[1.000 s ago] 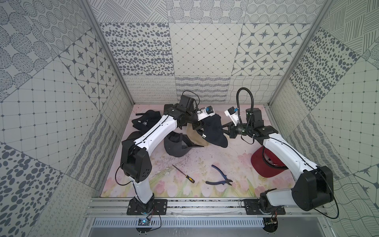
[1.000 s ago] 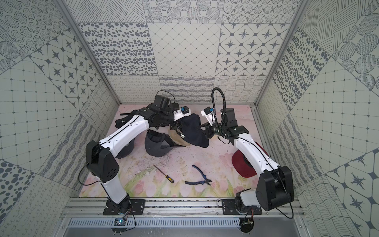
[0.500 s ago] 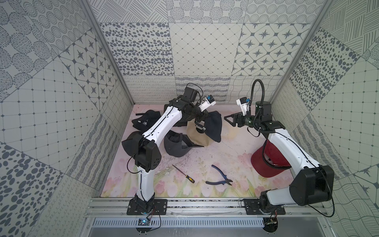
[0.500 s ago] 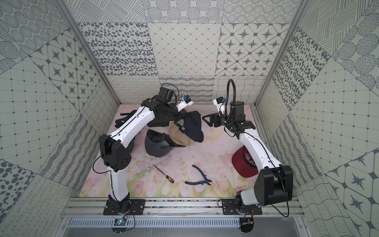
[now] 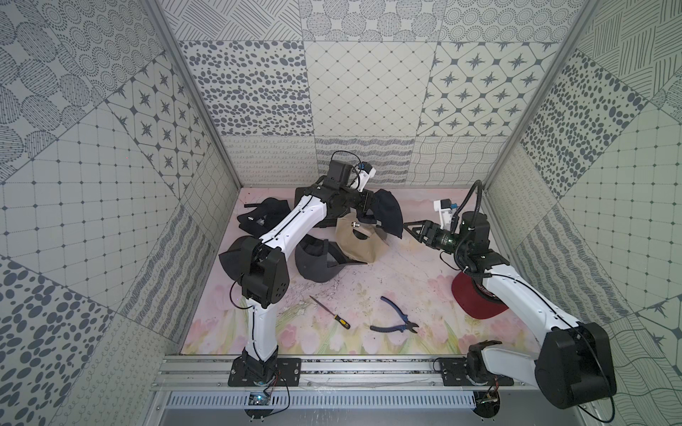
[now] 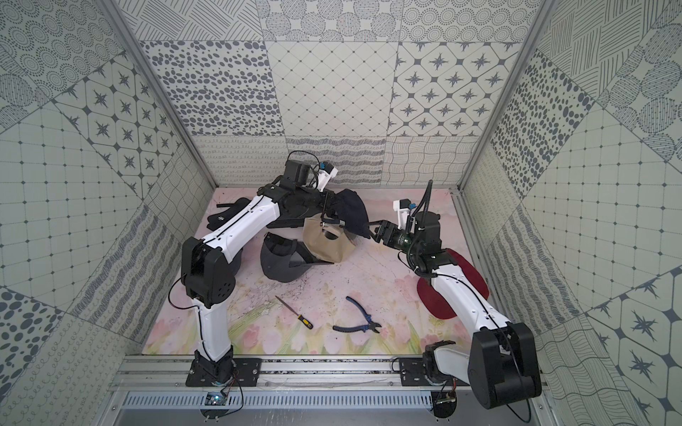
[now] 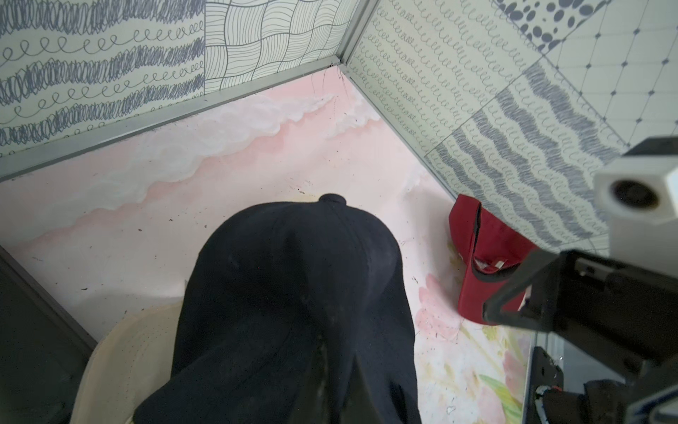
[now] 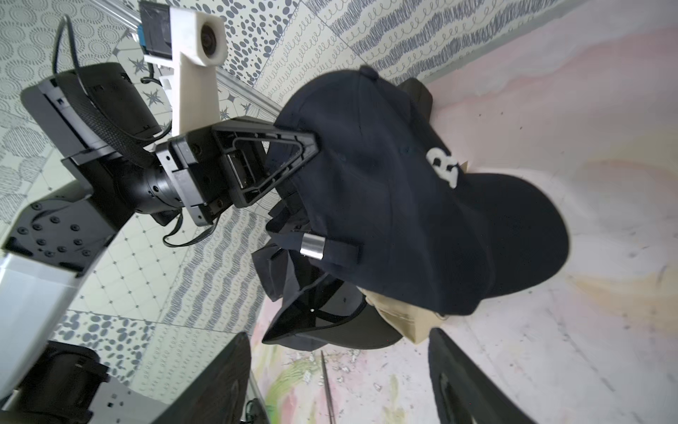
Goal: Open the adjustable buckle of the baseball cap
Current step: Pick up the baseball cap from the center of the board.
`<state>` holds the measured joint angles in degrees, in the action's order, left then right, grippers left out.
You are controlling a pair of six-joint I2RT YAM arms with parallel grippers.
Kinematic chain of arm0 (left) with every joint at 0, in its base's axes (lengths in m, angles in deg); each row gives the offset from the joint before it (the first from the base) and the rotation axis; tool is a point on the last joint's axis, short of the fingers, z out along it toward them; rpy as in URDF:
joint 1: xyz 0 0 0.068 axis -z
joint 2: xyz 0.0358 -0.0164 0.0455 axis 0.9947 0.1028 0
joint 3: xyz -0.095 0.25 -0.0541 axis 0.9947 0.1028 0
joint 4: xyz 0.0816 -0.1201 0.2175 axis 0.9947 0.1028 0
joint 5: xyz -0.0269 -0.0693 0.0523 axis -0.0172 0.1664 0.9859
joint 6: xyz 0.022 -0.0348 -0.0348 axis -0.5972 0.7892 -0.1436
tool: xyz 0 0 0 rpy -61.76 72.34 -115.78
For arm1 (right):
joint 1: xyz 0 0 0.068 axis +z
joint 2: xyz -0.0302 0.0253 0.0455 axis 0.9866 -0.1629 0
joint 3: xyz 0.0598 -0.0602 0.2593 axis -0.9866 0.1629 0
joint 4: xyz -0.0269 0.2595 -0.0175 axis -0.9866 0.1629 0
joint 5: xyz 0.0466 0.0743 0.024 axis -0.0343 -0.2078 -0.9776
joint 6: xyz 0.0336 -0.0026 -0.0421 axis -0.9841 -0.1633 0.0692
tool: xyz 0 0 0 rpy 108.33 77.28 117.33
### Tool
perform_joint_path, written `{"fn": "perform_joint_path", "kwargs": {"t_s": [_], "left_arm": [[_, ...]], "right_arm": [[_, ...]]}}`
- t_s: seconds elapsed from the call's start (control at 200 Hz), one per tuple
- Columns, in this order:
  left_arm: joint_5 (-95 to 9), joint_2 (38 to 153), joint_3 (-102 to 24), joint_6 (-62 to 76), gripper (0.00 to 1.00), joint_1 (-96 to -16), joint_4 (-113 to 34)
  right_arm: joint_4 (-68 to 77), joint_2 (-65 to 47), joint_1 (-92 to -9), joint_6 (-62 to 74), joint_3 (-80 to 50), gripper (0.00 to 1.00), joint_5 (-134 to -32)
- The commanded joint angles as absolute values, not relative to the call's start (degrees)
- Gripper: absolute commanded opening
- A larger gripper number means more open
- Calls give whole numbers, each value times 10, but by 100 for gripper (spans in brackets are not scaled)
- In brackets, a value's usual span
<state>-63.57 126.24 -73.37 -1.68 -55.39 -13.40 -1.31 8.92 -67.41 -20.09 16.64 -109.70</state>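
Cap (image 8: pixel 403 183): light, floppy; my left gripper (image 8: pixel 312 141) clamped on it.
Buckle (image 8: pixel 312 247): probably slick; pinch strap (image 8: pixel 341 251) beside it.
Right gripper (image 5: pixel 410 227): apart, cap's three o'clock.

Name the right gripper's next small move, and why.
Probably ease the open right gripper forward to grip the cap's brim: the shut left gripper holds the navy baseball cap up, brim exposed, and the right gripper is not touching it.
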Motion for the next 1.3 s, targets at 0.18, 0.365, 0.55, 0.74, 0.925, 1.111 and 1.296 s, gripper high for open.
{"fn": "perform_joint_path", "kwargs": {"t_s": [0.18,0.365,0.55,0.74,0.925,1.111,1.296], "left_arm": [[-652,1239,-685,169,0,-555,-334],[-656,1222,-658,190,0,-555,-360],[-652,1204,-633,207,0,-554,-376],[-653,1183,-605,211,0,-553,-384],[-662,1166,-581,217,0,-551,-398],[-667,1158,-566,217,0,-551,-401],[-692,1166,-570,209,0,-551,-396]], "right_arm": [[-224,81,-621,-459,222,81,-1012],[-268,57,-616,-528,242,80,-979],[-324,26,-616,-566,258,78,-959],[-353,-4,-617,-575,252,72,-950],[-377,-35,-618,-579,235,65,-942],[-410,-55,-619,-569,224,42,-929],[-428,-73,-621,-558,203,15,-939]]}}
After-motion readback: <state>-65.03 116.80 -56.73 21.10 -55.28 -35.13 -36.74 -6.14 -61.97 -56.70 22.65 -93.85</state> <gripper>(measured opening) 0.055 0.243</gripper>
